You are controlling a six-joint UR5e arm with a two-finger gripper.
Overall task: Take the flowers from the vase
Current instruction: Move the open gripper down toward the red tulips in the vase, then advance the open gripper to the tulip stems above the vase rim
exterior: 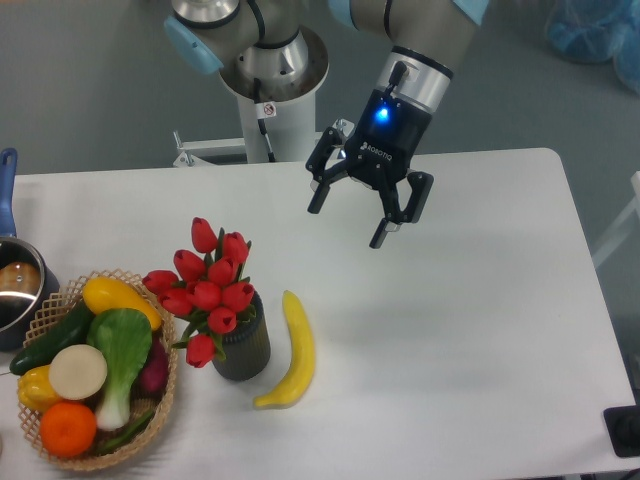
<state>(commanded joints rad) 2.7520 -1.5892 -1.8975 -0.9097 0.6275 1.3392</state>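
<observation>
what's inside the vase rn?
The red flowers stand in the dark vase, heads spilling over its left rim. Their stems inside are hidden by the blooms and wall. The hand is open, well away.

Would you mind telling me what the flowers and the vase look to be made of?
Flowers: probably plastic or fabric imitation, given uniform, slightly glossy red heads and stiff green leaves. Vase: dark matte grey with a ribbed band, perhaps plastic or ceramic; the look leaves that open.
</observation>
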